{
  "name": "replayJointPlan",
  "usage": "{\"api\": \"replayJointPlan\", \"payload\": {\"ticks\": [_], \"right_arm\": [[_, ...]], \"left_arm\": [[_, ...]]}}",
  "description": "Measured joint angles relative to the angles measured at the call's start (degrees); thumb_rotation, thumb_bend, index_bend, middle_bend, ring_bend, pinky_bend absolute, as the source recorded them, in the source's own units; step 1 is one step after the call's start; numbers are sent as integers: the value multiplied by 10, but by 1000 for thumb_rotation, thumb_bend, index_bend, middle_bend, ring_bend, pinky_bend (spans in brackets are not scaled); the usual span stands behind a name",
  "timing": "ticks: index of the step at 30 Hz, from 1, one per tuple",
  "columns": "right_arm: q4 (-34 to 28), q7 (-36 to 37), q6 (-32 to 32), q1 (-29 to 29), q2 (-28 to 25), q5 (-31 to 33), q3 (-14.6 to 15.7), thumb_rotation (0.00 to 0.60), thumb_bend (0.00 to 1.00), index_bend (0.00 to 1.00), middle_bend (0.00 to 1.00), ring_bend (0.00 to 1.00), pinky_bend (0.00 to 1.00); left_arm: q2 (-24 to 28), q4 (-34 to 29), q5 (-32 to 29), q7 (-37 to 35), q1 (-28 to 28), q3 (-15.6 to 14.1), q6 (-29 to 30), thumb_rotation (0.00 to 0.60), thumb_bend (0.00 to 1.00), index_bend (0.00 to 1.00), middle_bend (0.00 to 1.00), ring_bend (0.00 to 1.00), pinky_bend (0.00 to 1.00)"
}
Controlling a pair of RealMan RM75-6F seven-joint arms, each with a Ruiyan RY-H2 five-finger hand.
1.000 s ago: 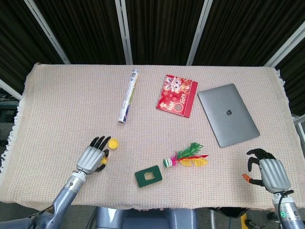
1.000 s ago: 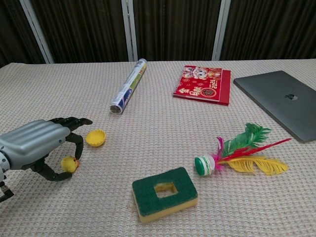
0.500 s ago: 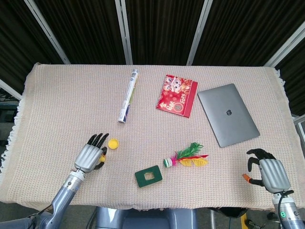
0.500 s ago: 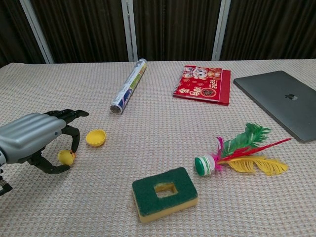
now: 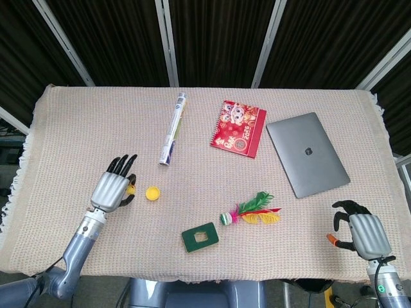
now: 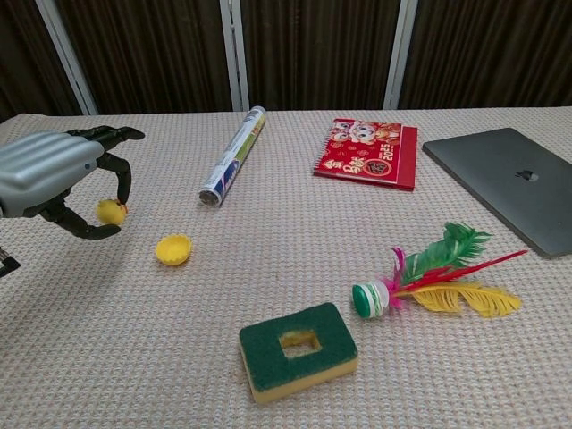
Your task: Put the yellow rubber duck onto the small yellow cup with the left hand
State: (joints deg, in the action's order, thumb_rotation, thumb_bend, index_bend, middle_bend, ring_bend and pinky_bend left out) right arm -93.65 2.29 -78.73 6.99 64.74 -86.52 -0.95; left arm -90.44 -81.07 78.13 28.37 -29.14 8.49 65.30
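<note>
Chest view: we had the yellow rubber duck (image 6: 111,211) pinched in the left hand (image 6: 55,179), lifted clear of the desk (image 6: 295,241) near its left edge. The small yellow cup (image 6: 173,248) stood on the cloth, mouth up, below the duck and toward the desk's middle, near but apart from it. We judged the coming move to be a short carry inward and down. The right hand (image 5: 358,232) sat at the near right corner, fingers curled on nothing, well apart.
</note>
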Motion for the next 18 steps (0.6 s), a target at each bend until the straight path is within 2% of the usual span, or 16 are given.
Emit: {"api": "replayJointPlan", "payload": {"ticks": [12,18], "right_arm": [[1,7,0,1,0,-3,0,600,107,675,295,211,338],[4,12,-1,1,0,-5,1,600,107,675,294,211,338]], "left_arm": [[-60,59,-15,-10,-30,5,-25,600,283,523,0,0,117],[-92,89,-18,-13,-39,-4,-31,600,283,522,0,0,120]]}}
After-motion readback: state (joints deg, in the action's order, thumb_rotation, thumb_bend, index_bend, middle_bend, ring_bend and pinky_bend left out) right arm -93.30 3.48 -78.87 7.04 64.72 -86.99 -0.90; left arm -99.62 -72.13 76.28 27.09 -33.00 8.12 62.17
